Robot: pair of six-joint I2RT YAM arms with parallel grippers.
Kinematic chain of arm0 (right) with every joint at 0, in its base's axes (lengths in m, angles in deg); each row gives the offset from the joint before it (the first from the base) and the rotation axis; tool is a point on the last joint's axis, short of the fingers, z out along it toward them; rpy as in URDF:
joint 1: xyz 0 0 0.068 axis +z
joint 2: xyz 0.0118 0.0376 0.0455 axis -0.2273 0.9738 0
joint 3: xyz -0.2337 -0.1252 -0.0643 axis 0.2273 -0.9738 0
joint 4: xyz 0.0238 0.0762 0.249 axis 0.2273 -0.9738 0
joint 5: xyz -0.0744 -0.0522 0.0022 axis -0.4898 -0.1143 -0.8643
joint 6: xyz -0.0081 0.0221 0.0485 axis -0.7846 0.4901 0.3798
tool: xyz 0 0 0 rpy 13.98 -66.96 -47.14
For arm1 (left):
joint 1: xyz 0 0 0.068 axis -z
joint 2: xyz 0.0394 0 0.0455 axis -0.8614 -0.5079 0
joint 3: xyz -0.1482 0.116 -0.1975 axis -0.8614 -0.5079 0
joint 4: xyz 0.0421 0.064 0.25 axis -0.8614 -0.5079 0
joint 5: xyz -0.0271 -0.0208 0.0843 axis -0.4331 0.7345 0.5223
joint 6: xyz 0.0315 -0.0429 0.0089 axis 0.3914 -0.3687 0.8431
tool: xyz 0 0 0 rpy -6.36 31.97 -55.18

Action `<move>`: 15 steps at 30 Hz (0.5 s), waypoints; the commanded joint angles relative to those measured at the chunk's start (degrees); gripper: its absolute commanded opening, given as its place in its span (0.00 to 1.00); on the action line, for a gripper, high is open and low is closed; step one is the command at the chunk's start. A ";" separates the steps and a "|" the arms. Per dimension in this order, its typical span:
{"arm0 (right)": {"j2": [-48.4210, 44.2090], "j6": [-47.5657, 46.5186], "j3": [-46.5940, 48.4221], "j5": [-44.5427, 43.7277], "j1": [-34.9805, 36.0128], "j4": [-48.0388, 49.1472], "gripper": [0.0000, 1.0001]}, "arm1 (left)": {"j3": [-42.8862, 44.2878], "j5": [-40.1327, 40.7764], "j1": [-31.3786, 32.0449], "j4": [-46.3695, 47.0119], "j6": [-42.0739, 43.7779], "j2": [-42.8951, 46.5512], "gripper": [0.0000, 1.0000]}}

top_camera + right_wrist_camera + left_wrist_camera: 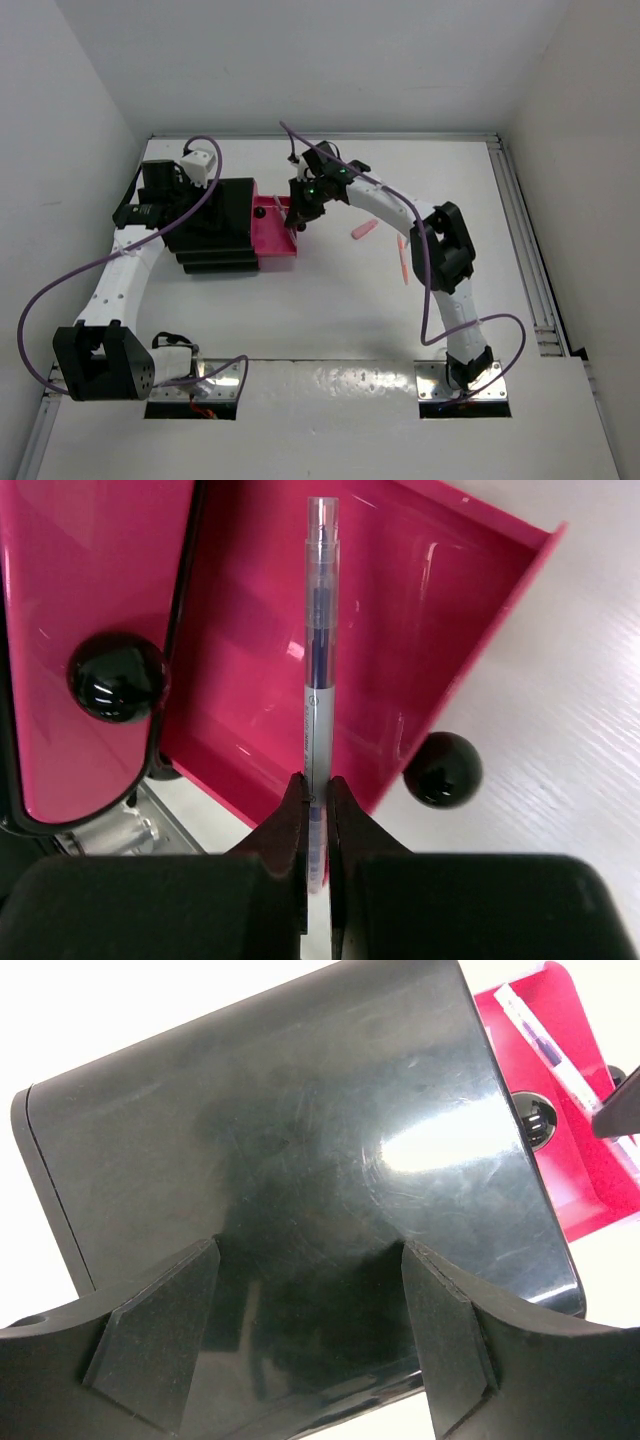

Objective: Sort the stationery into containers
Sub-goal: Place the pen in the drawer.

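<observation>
Near edge of the white desk (340, 310): both arm bases bolted down, a glossy strip between them.

Left arm (110, 290), white shell with black joints and a looping purple cable, reaches up the left side to the drawer unit (215, 215). Right arm (450, 300) rises, folds at a black elbow and stretches left over the open drawer (278, 245).

Loose on the desk, well right of the unit: a thin red pen (403, 260) lying nearly lengthwise, and beyond it a stubby pink piece (363, 231), short and rounded.

Drawer unit: a black stepped box with a top glossy enough to mirror the light (280, 1140).
- Left fingers (160, 1335), matt black wedge pads, stand spread wide over that top. Contact cannot be told.
- Open drawer (420, 630): a shallow tray of bright pink glossy plastic with a squared rim. Its round black knob (443, 770) is shiny.
- Closed drawer (60, 630) sits beside it, the same pink, with its own black ball knob (118, 677).

Right fingers (298, 815) are pressed together, pinching the lower end of a clear pen (320, 630). The pen is a slim tube, transparent at the tip with a dark blue core, frosted white lower down (a speck of print on the barrel, too small to read). It points out over the open drawer's floor. Whether the tip touches is unclear.
</observation>
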 commanded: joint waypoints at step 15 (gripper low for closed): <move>1.68 2.10 5.49 -0.88 1.39 3.06 0.46 | -0.67 0.57 0.02 -0.13 -0.83 1.57 0.80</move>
